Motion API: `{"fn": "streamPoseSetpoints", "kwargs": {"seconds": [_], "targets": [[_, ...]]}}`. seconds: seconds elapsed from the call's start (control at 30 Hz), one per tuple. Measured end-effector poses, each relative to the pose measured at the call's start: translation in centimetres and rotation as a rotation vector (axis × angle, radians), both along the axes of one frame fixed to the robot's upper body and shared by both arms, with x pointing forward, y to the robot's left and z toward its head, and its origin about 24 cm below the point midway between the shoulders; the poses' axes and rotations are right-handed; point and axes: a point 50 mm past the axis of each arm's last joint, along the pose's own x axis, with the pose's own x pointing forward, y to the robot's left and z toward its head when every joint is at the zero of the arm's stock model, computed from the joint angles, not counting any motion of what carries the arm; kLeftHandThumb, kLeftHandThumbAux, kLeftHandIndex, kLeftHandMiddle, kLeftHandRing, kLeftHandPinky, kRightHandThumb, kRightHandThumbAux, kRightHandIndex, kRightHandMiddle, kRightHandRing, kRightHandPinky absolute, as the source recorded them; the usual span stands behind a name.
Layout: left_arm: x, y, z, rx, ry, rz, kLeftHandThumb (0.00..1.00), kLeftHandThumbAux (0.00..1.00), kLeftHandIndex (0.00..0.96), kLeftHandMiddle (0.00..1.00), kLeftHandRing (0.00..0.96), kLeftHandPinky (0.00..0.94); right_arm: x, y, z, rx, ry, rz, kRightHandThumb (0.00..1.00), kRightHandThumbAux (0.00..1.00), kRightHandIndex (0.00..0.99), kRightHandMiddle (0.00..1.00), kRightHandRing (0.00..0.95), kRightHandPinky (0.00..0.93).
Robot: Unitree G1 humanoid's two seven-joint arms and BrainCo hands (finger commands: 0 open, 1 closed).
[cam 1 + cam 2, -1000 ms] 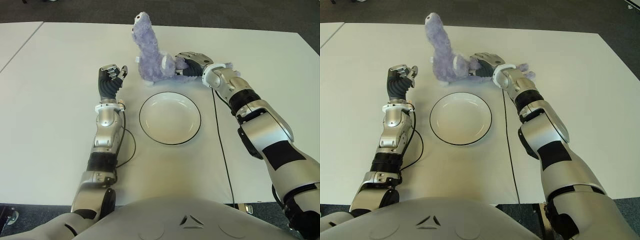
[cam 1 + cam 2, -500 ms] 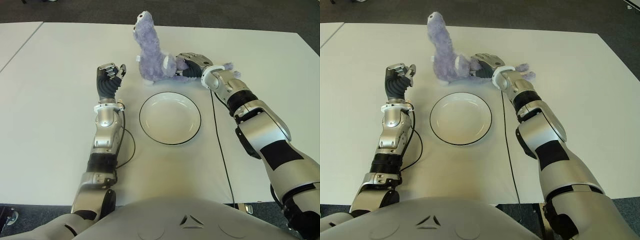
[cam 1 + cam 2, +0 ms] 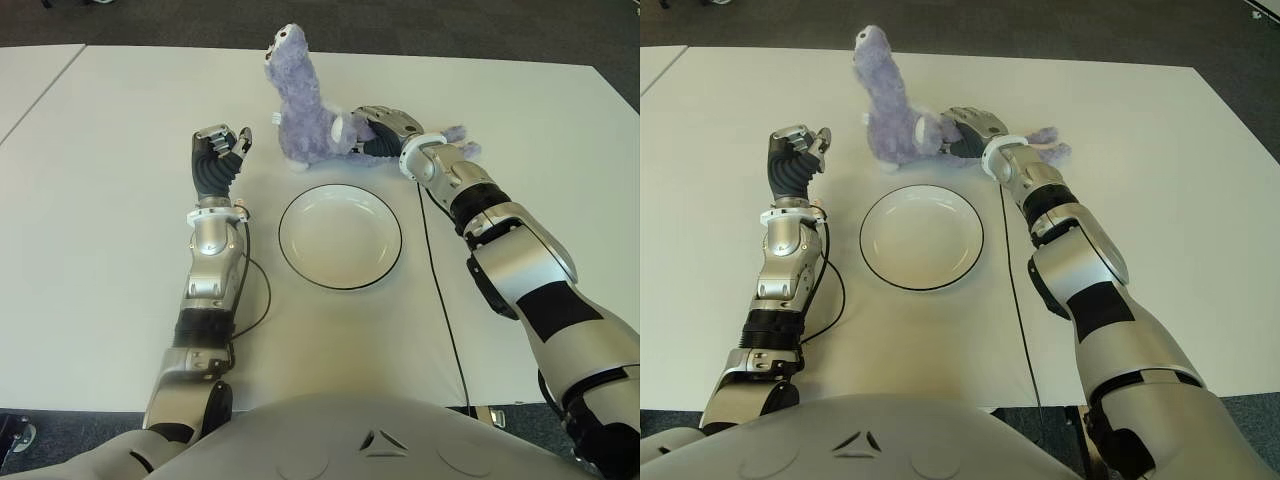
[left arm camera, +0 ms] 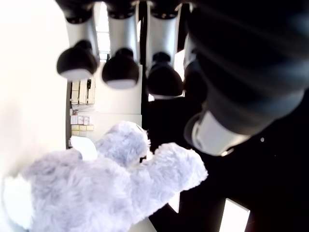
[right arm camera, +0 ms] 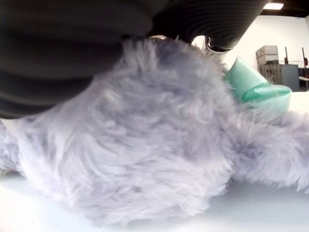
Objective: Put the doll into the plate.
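Note:
The doll (image 3: 301,112) is a fluffy purple plush with a long neck, sitting upright on the white table (image 3: 110,220) just beyond the plate. My right hand (image 3: 378,131) reaches in from the right, its fingers still almost fully spread against the doll's body. In the right wrist view the doll's fur (image 5: 145,154) fills the picture under the dark palm, with a green ribbon (image 5: 258,89) beside it. The plate (image 3: 340,270), white with a dark rim, lies empty in front of the doll. My left hand (image 3: 219,158) stands raised to the doll's left, fingers relaxed and holding nothing.
A black cable (image 3: 441,300) runs along the table to the right of the plate. Another cable (image 3: 264,290) loops beside my left forearm. The table's far edge lies just behind the doll, with dark floor beyond. A second table (image 3: 25,80) adjoins at the left.
My right hand has shifted slightly to the left with the doll, whose neck now leans a little differently. The left hand has drifted a touch to the left.

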Motion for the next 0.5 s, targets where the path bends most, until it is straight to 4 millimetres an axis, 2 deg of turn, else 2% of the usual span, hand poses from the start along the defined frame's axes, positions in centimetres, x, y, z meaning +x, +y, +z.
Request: {"fn": "streamPoseSetpoints", "kwargs": {"seconds": [0.23,0.33,0.5], "targets": [[-0.04,-0.01,0.08,-0.001,-0.004,0.0,0.389,0.79,0.777,0.844,0.852,0.836,-0.3,-0.3,-0.6,0.047,-0.093,-0.04,0.682,0.362,0.075,0.138,0.266,0.46],[-0.05,-0.01,0.11,-0.002,-0.005,0.001,0.388,0.791,0.774,0.841,0.85,0.828,-0.37,-0.49,-0.73,0.071,-0.13,-0.065,0.67,0.364,0.084,0.183,0.301,0.478],[-0.07,0.0,0.08,-0.003,-0.002,0.001,0.388,0.791,0.771,0.837,0.846,0.828,-0.53,-0.52,-0.9,0.153,-0.185,-0.121,0.602,0.386,0.083,0.206,0.314,0.444]]}}
